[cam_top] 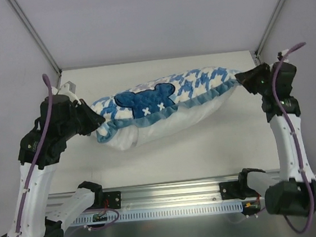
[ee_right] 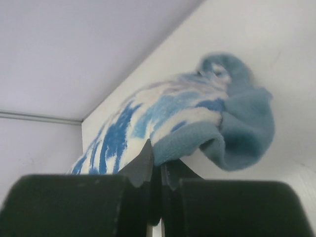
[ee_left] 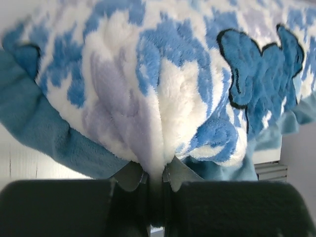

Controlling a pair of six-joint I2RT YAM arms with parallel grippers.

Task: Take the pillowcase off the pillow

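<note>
- Closest to the lens, the left end effector (ee_left: 157, 173) has its fingers pressed together on a plush fold of the pillowcase (ee_left: 163, 98), with only that pinch of fabric between them.
- The pillowcase hangs strung between the two arms above the tabletop (cam_top: 217, 146), mouse-head patch (cam_top: 144, 99) facing up. White bulk, which I take for the pillow (cam_top: 164, 128), sags below the teal ruffle. I cannot tell whether it touches the tabletop.
- Risk: both grips look shallow, so a hard pull could let the plush slip free and drop the whole bundle.
- Risk: if either pinch has also caught pillow, pulling apart would only stretch the cover and the pillow would not come out.
- Risk: if the opening does not face down, the pillow may stay inside.
- The right end effector (ee_right: 158, 168) is clamped the same way on the ruffle (ee_right: 247, 123) at the far corner, fingers nearly meeting.
</note>
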